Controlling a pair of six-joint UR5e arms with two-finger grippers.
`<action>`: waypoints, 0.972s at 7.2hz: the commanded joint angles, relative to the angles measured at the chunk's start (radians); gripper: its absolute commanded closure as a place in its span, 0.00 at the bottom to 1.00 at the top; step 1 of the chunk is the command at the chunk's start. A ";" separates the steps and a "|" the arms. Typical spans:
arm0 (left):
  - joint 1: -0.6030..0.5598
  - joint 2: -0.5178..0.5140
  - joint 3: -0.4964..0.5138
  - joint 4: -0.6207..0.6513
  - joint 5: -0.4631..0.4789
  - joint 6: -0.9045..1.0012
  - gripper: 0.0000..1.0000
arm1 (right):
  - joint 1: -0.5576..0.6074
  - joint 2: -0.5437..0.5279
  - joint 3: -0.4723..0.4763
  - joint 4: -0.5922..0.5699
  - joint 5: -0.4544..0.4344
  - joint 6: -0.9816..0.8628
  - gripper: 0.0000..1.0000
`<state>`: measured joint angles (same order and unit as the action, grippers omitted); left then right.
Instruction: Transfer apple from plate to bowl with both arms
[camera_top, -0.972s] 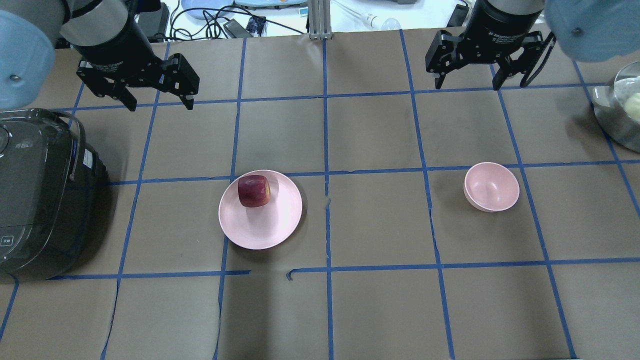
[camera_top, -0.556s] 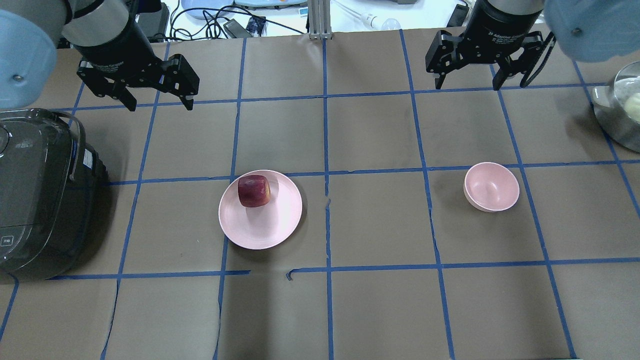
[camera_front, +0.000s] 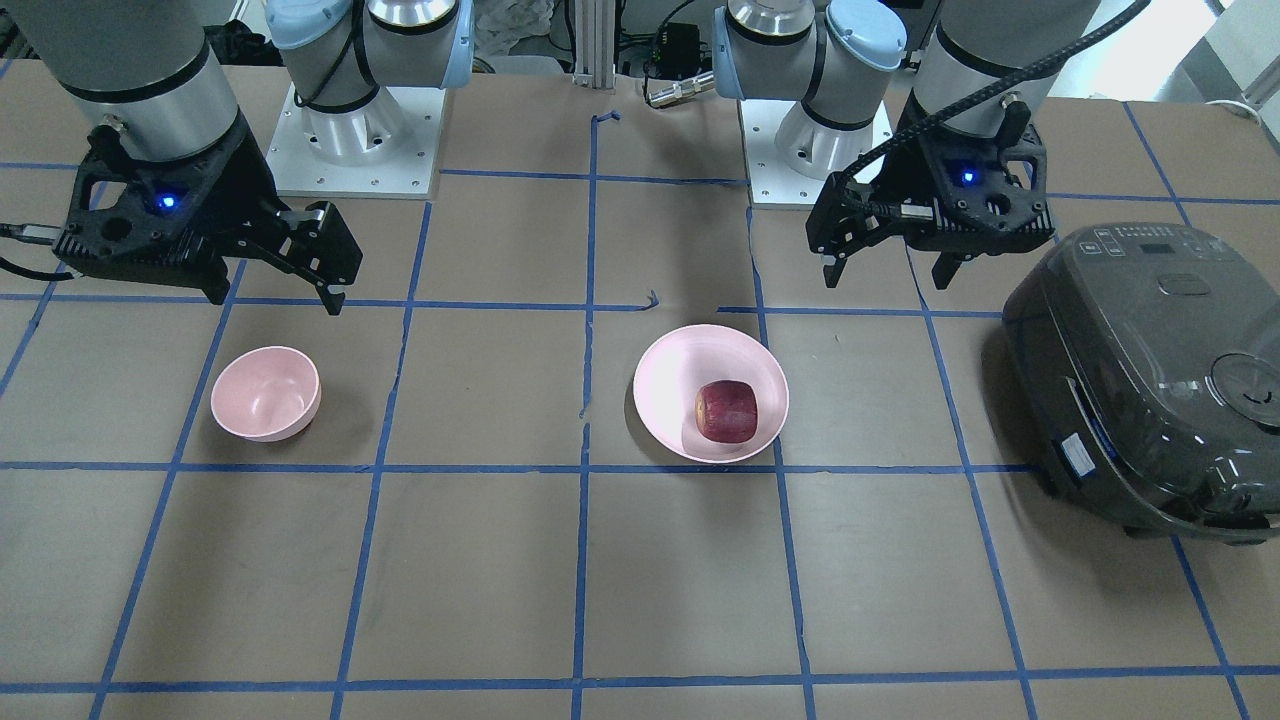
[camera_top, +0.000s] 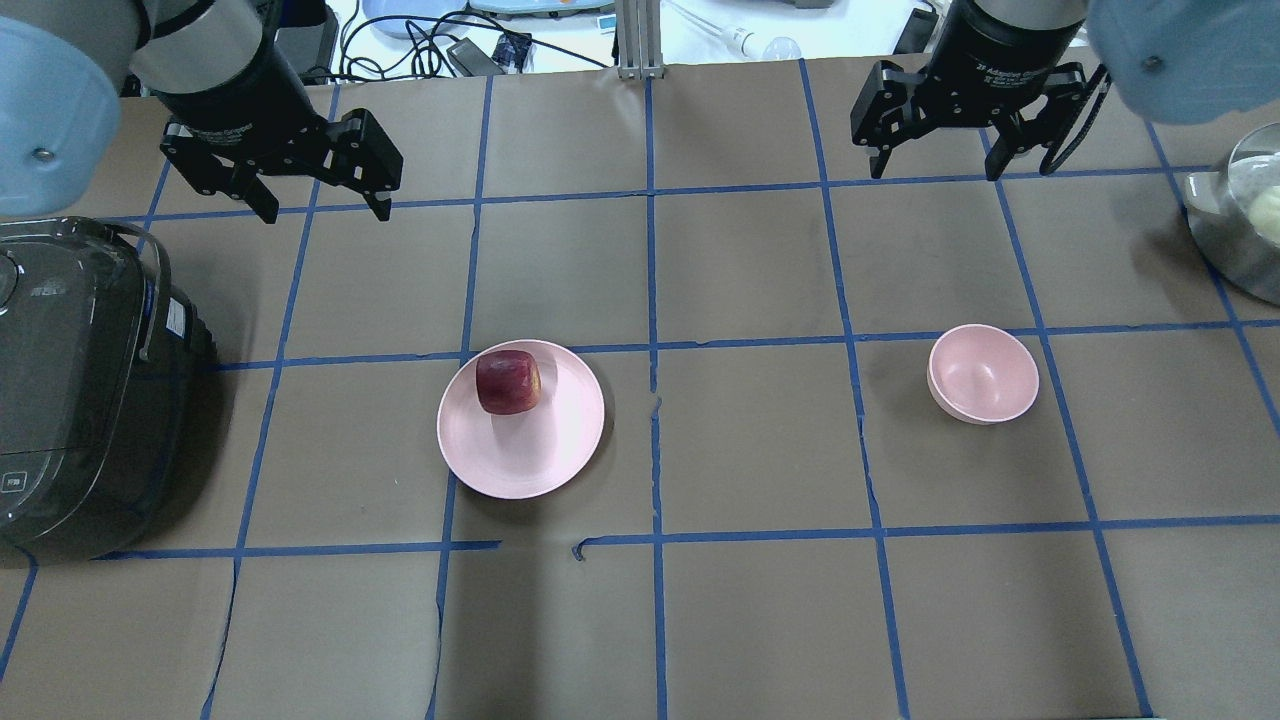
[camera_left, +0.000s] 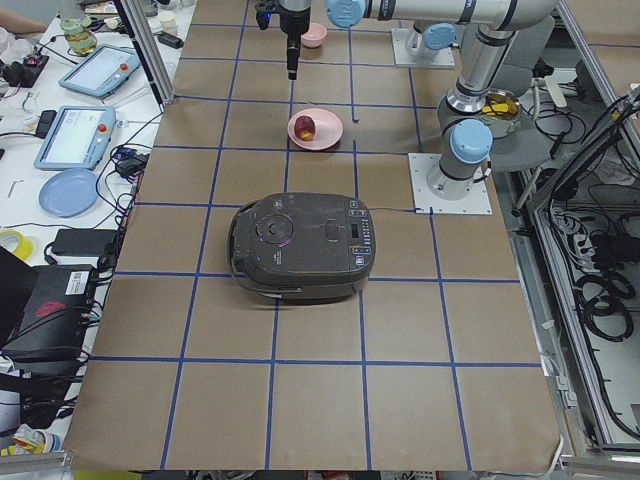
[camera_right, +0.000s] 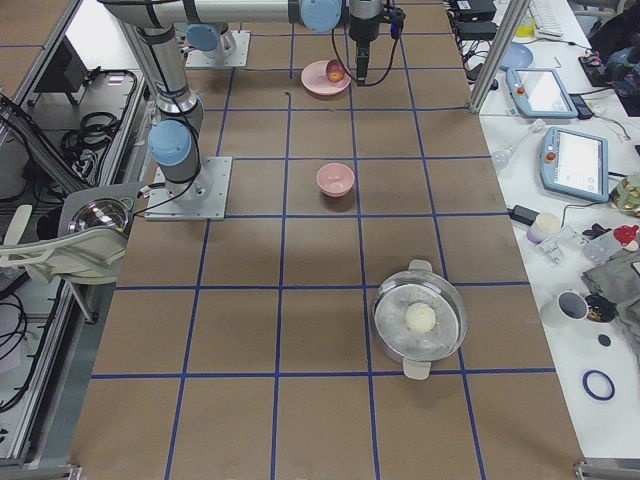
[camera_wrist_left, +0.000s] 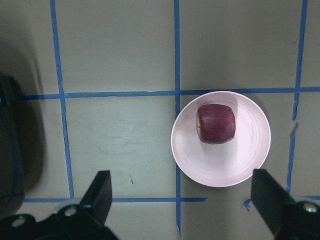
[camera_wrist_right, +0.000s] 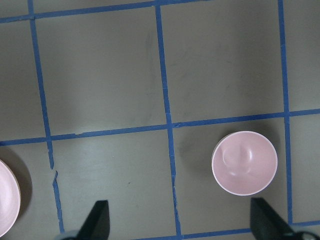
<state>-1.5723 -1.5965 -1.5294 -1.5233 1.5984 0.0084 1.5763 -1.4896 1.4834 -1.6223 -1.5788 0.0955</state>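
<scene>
Apple (camera_top: 508, 381), roundish, rests on glossy shallow plate (camera_top: 530, 452); left gripper (camera_top: 325, 213) and right gripper (camera_top: 935, 173) fingers (camera_top: 378, 188) spread wide.

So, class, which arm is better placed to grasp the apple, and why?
Left: the left gripper, open, hangs nearer the plate and apple; the right gripper is nearer the bowl.

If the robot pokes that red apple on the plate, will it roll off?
It might. The apple is roundish and sits loose near the rim of the plate, which looks shallow and glossy, so little would stop it. It also looks a bit blocky, so it would probably wobble rather than roll far. Its skin looks smooth, so a grip could slip.
</scene>
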 joint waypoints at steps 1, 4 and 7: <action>-0.002 -0.016 -0.003 0.002 -0.002 -0.004 0.00 | -0.001 0.000 0.000 0.002 -0.001 0.000 0.00; -0.002 -0.049 -0.050 0.050 -0.011 -0.017 0.03 | -0.015 0.003 0.002 0.010 -0.001 -0.008 0.00; -0.005 -0.193 -0.399 0.577 -0.123 -0.025 0.00 | -0.227 0.018 0.136 -0.080 -0.027 -0.242 0.00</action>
<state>-1.5764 -1.7385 -1.7908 -1.1222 1.4748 -0.0135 1.4538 -1.4777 1.5433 -1.6366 -1.6045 -0.0578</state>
